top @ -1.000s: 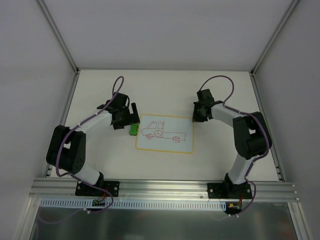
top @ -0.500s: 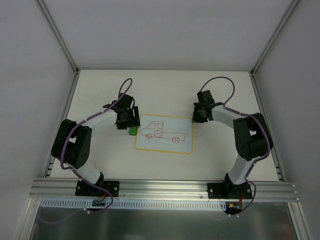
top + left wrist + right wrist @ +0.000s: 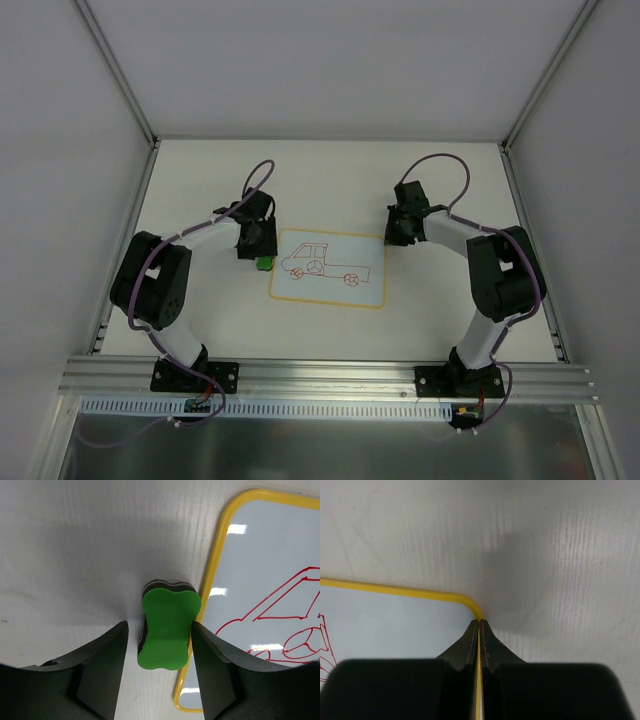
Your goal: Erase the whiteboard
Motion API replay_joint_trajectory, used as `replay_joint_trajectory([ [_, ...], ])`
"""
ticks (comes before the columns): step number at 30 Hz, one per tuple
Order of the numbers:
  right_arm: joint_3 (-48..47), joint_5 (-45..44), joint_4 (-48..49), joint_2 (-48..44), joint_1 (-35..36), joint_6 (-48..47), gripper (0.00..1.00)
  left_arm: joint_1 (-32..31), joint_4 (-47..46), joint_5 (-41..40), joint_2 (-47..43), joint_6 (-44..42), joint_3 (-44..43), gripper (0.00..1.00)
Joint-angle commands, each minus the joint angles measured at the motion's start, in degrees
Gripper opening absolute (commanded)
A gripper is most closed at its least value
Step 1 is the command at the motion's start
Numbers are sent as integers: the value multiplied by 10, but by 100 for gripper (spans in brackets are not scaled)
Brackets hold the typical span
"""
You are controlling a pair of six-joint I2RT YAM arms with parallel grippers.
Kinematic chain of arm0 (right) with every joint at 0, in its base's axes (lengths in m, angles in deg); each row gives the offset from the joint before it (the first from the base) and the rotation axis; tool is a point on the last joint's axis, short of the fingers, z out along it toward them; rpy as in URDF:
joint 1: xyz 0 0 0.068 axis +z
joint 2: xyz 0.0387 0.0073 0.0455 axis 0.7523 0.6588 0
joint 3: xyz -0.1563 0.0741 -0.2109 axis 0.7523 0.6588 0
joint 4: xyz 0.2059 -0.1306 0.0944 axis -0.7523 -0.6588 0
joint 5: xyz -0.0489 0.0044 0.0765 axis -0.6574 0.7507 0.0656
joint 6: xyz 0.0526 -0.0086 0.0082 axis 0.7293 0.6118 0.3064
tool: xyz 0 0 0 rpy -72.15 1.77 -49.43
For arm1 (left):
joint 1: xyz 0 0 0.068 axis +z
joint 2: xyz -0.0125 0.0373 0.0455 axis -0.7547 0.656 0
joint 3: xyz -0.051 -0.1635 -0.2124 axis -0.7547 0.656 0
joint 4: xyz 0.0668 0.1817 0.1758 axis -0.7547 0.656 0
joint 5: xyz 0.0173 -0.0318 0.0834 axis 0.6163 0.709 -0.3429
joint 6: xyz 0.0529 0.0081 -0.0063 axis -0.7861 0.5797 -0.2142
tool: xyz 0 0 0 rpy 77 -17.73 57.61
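Note:
The whiteboard (image 3: 330, 285) lies flat mid-table, white with a yellow border and a red truck drawing (image 3: 318, 263). A green eraser (image 3: 264, 263) with a black base stands at its left edge. In the left wrist view my left gripper (image 3: 159, 630) is open around the eraser (image 3: 167, 630). The right finger (image 3: 220, 670) touches its side and the left finger (image 3: 100, 665) stands a little apart. The whiteboard (image 3: 270, 555) lies just right of it. My right gripper (image 3: 479, 622) is shut, tips down on the border at the whiteboard's (image 3: 385, 625) far right corner.
The white table (image 3: 200, 320) is walled by metal posts and white panels at the left, right and back. An aluminium rail (image 3: 330, 375) carrying both arm bases runs along the near edge.
My left arm has moved down over the eraser, and its jaws have narrowed around it. The right arm has not moved.

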Motion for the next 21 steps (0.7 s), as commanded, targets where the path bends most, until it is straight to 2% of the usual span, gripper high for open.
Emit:
replay_joint_trajectory([
  [1,23,10,-37,4,8,0,0,-10,4,-14,-3,-17,-23,53],
  [5,24,9,-36,4,7,-1,0,-17,4,-10,-4,-20,-26,42],
  [7,24,8,-37,3,7,-1,0,-22,4,-8,-11,-19,-27,31],
  [14,27,6,-34,3,7,-1,0,-53,7,2,-23,-19,-49,11],
  [21,26,12,-34,0,7,-1,0,-85,15,7,-51,-5,-64,8],
])
